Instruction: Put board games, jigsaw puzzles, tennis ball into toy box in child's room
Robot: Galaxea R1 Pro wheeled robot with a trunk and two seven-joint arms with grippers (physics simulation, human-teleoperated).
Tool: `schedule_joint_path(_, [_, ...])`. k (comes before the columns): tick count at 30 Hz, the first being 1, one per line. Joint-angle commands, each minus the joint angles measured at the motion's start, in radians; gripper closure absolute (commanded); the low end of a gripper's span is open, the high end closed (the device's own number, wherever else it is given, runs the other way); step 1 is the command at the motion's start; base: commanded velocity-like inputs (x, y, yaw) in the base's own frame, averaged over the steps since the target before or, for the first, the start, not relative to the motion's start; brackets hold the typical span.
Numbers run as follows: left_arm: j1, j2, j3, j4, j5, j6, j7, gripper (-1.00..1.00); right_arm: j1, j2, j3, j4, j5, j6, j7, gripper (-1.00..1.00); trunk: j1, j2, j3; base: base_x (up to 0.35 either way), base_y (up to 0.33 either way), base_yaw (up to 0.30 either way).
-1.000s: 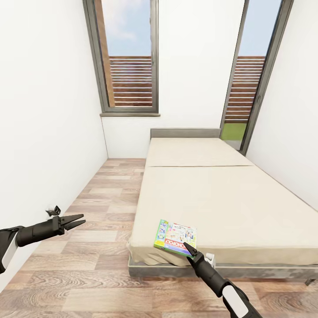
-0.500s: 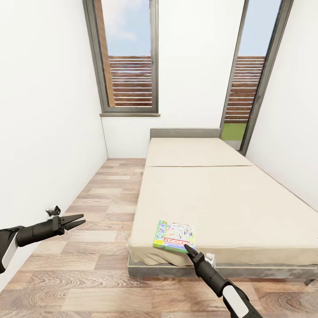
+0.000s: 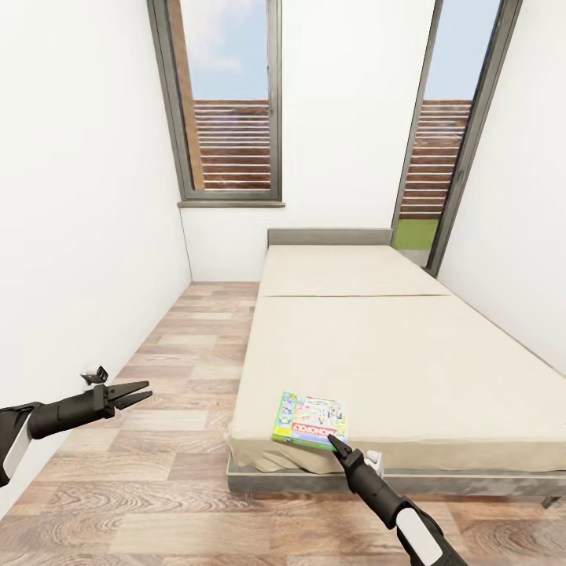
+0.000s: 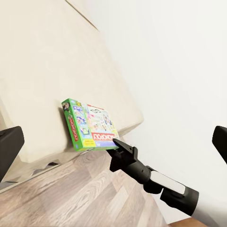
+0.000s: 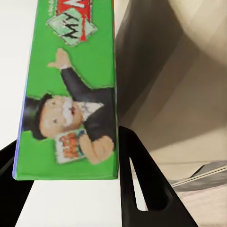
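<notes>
1. One game [image 3: 311,420] is held by the right gripper just above the near corner of the bed [image 3: 409,346], its near edge level with the mattress edge or a little past it. It is a flat printed box, green along its side, with a red band on its face.

2. The right gripper [image 3: 339,445] is at the box's near right corner. In the right wrist view the green side panel [image 5: 71,90] sits between the two dark fingers, so the jaws are spread round that edge. They already press on it.

3. The left gripper [image 3: 135,393] hangs over the floor [image 3: 189,346], well apart from the bed, jaws wide open and empty.

4. Handling, as I judge it: a cardboard box, light and stiff, with a glossy lid that may slip. Loose parts inside could shift if it tips.

5. Best hold: pinch top and bottom faces at the near edge, deep enough that the fingers bear on flat board rather than the corner alone.

6. Risks: a corner grip lets the box swing and droop. The soft mattress gives under a push, so sliding the box outward first may help.
</notes>
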Motion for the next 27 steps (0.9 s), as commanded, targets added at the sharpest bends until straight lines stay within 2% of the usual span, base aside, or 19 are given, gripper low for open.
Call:
schedule_joint_path(1, [0.000, 0.000, 0.000, 0.000, 0.000, 0.011, -0.004, -1.00, -0.001, 0.001, -0.004, 0.001, -0.003, 0.008, 0.002, 1.00, 0.000, 0.000, -0.001, 0.000, 0.000, 0.000])
schedule_joint_path(3, [0.000, 0.000, 0.000, 0.000, 0.000, 0.011, -0.004, -1.00, -0.001, 0.001, -0.004, 0.001, -0.003, 0.008, 0.002, 1.00, 0.000, 0.000, -0.001, 0.000, 0.000, 0.000])
schedule_joint_path(27, [0.000, 0.000, -0.002, 0.000, -0.001, 0.011, -0.003, -1.00, -0.001, 0.002, -0.002, -0.001, -0.002, 0.007, 0.003, 1.00, -0.092, 0.168, 0.074, 0.000, 0.000, 0.000])
